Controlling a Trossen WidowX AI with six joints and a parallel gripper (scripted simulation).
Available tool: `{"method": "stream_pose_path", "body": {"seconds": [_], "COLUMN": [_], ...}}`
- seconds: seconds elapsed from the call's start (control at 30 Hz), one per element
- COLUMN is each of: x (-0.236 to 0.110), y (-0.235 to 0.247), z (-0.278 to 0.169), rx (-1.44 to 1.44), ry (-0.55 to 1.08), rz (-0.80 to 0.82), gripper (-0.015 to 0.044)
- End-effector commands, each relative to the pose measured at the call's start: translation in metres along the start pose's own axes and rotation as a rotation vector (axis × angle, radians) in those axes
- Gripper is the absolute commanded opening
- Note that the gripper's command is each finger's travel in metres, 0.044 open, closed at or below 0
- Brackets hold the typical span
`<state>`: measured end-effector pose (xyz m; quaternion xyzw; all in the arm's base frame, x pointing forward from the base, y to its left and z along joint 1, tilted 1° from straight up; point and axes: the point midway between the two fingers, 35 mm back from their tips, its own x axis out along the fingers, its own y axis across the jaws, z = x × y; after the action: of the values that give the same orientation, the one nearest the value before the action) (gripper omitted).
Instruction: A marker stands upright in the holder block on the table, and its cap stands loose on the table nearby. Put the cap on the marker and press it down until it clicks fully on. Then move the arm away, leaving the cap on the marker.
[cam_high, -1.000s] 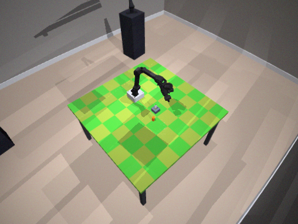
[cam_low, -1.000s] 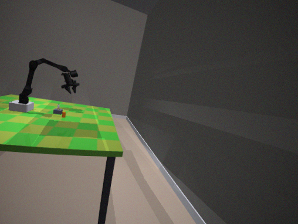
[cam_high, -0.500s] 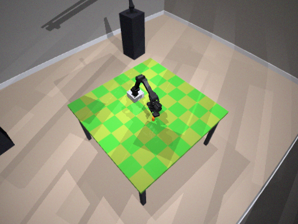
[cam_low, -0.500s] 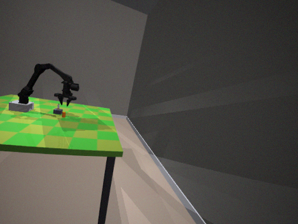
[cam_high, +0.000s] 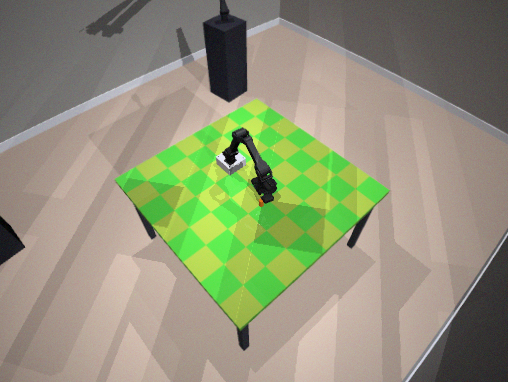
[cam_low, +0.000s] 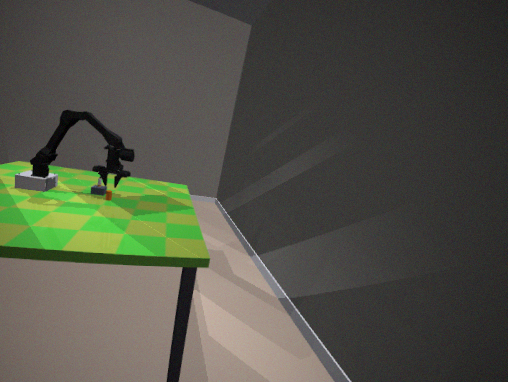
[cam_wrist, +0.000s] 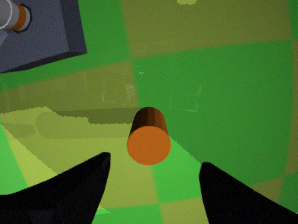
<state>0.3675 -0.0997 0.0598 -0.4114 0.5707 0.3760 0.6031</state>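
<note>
The orange cap (cam_wrist: 148, 137) (cam_high: 261, 203) (cam_low: 108, 195) stands upright and loose on the green checkered table (cam_high: 280, 280) (cam_low: 150, 235). My gripper (cam_wrist: 156, 165) (cam_high: 265, 196) (cam_low: 111, 181) is open and hangs just above the cap, its two black fingers to either side of it and clear of it. The dark grey holder block (cam_wrist: 47, 19) (cam_low: 98, 190) sits close beside the cap; the marker (cam_wrist: 12, 15) stands upright in it, grey with an orange band. In the top view the arm hides the block.
The arm's white base (cam_high: 231, 163) (cam_low: 36, 180) stands on the table behind the block. A tall dark pillar (cam_high: 225, 55) stands on the floor beyond the table's far corner.
</note>
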Motion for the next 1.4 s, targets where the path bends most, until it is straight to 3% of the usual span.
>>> {"method": "stream_pose_path", "body": {"seconds": [0.0,1.2,1.27,1.37], "x": [0.009,0.061,0.061,0.061], "y": [0.003,0.004,0.005,0.005], "z": [-0.001,-0.001,-0.001,-0.001], "rx": [-0.005,-0.005,-0.005,-0.005], "ry": [0.0,0.0,0.0,0.0], "rz": [0.01,0.01,0.01,0.01], "gripper": [0.0253,0.0253,0.02,0.018]}}
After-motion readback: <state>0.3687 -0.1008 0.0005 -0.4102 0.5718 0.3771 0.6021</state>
